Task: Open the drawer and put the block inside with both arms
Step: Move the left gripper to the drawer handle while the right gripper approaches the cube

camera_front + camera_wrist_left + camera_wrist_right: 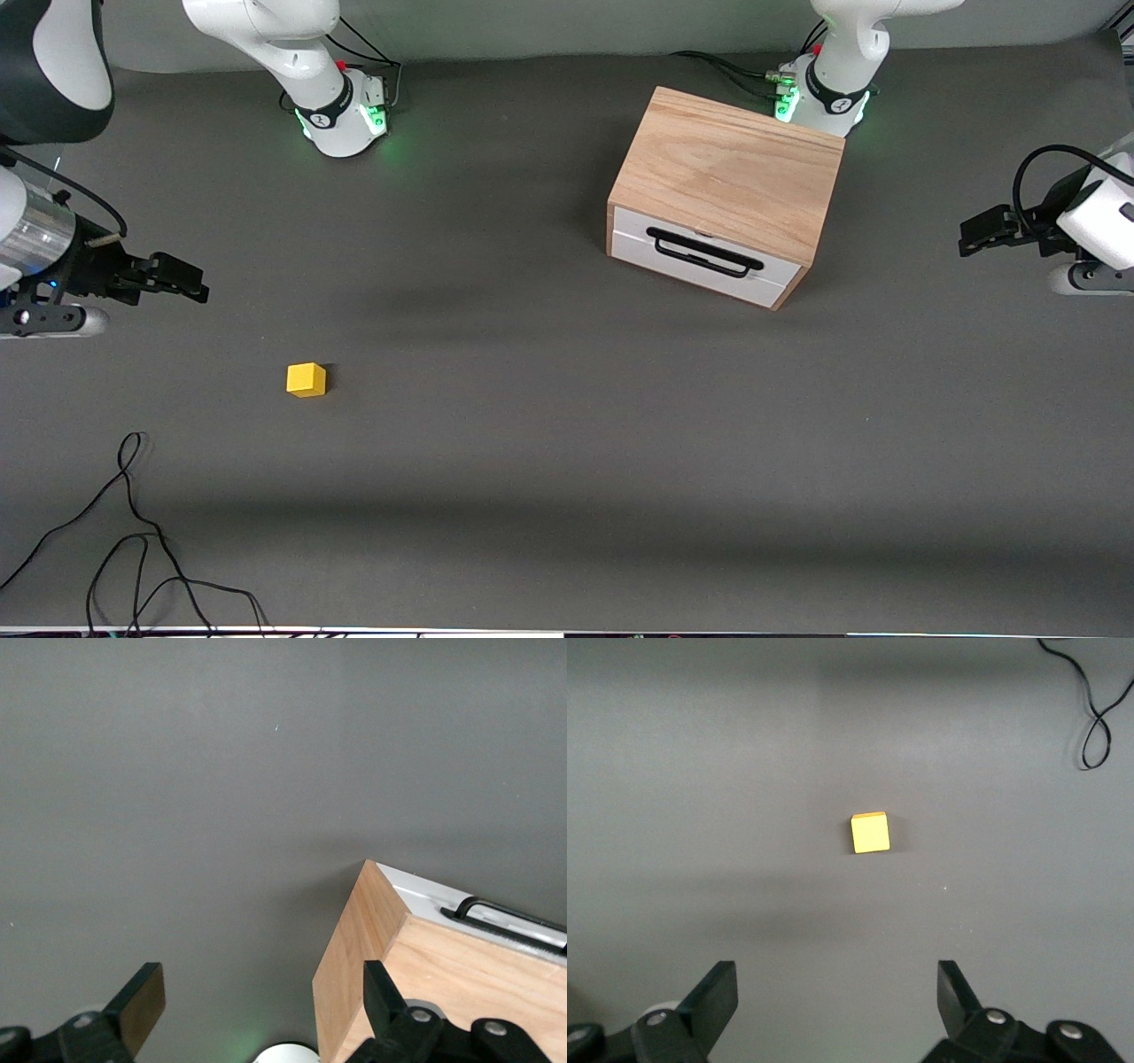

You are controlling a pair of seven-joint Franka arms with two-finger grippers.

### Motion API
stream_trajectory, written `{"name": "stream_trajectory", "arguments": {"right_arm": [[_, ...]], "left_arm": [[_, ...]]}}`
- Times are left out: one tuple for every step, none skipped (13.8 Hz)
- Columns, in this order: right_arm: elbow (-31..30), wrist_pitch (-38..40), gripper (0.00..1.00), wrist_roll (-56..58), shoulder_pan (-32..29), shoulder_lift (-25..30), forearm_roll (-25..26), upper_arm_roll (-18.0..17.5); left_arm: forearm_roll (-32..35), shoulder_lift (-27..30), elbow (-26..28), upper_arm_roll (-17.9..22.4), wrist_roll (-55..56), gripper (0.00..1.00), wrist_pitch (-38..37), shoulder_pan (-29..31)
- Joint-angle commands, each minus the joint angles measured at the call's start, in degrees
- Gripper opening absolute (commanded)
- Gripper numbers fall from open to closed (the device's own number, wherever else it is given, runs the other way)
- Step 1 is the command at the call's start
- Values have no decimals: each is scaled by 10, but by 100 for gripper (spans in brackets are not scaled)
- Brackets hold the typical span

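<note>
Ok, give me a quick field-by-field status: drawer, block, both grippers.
drawer: shut, handle untouched, in the wooden cabinet toward the left arm's end of the table
block: yellow, on the table, toward the right arm's end, nearer the front camera than the cabinet
left gripper: open, empty, up beside the cabinet
right gripper: open, empty, above the table short of the block

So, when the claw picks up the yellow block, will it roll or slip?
The block has flat faces and rests flat on the table, so it probably will not roll. It looks small and rigid, likely light. Its faces seem smooth, so an off-centre grip by the open right claw might twist it.
</note>
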State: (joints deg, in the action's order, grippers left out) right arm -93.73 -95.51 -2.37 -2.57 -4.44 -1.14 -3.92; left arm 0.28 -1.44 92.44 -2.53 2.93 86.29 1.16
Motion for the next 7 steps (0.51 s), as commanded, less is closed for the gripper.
{"name": "stream_trajectory", "arguments": {"right_arm": [[-21,-34,100,14,2,-9,-5,5],[-32,-48,100,15,2,-9,-5,5],[-43,-59,100,16,2,-10,-4,6],[-57,-76,100,17,2,-11,-3,6],[-74,-94,100,18,2,-13,-3,6],[-93,-115,100,18,2,-13,-3,7],[-111,-136,100,18,1,-11,-3,7]], "left_arm": [[-4,4,-2,-18,145,100,-6,-28],[-4,3,-2,-29,195,100,-9,-42],[-5,3,-2,-42,272,100,-9,-56],[-9,2,-2,-55,356,100,-9,-67],[-15,-1,-2,-69,424,100,-10,-80],[-19,-4,-2,-82,475,100,-12,-92],[-23,-6,-2,-93,529,100,-13,-107]]}}
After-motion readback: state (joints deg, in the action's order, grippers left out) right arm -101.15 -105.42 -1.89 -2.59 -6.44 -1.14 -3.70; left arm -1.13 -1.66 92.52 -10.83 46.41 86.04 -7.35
